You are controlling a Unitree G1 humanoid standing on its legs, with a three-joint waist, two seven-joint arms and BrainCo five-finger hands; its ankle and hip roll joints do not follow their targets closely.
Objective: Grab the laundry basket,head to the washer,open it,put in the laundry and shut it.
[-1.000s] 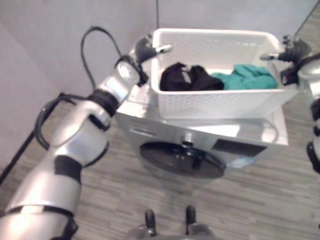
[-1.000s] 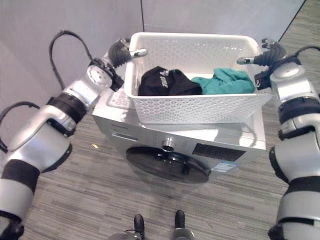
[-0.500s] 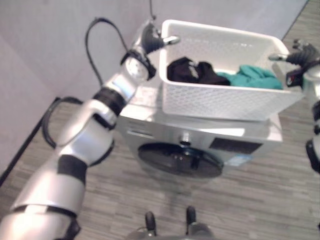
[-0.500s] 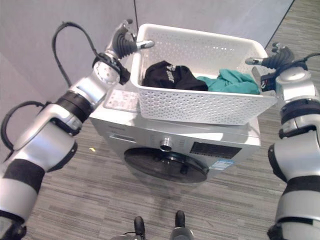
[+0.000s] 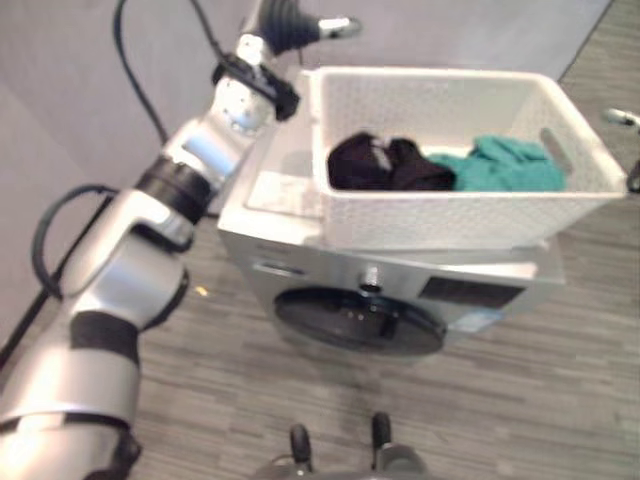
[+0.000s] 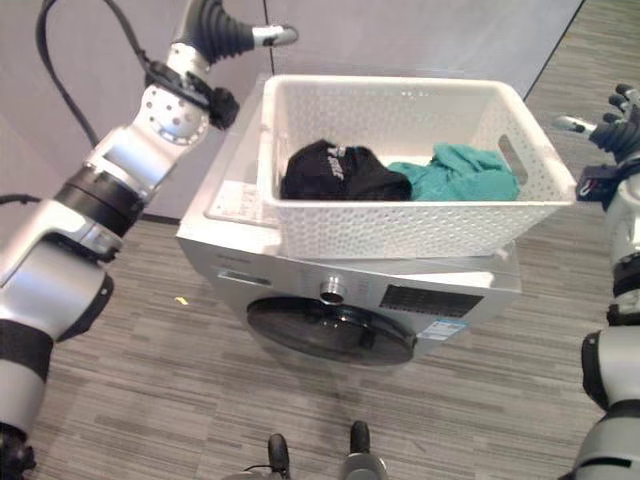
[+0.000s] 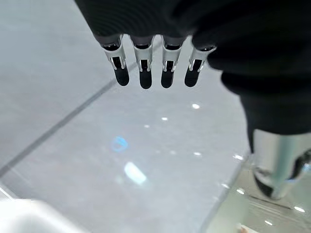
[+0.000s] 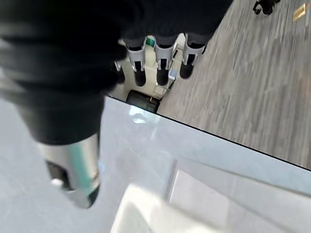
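On top of the washer [image 6: 350, 290] sits the white laundry basket [image 6: 410, 225], and in it lie a black garment [image 6: 335, 172] and a teal garment [image 6: 455, 172], side by side on its floor. Our left hand [image 6: 235, 35] hangs up by the wall, apart from the basket's near corner, fingers straight and holding nothing; our right hand [image 6: 615, 112] is off the far end, fingers spread — also empty. The clothes look soft and light, so we judge they bunch easily in a curled hand and may trail over the rim. The basket seems stiff plastic — its slot handle [image 6: 507, 160] is the natural hold. The round door [image 6: 330, 330] below is closed.
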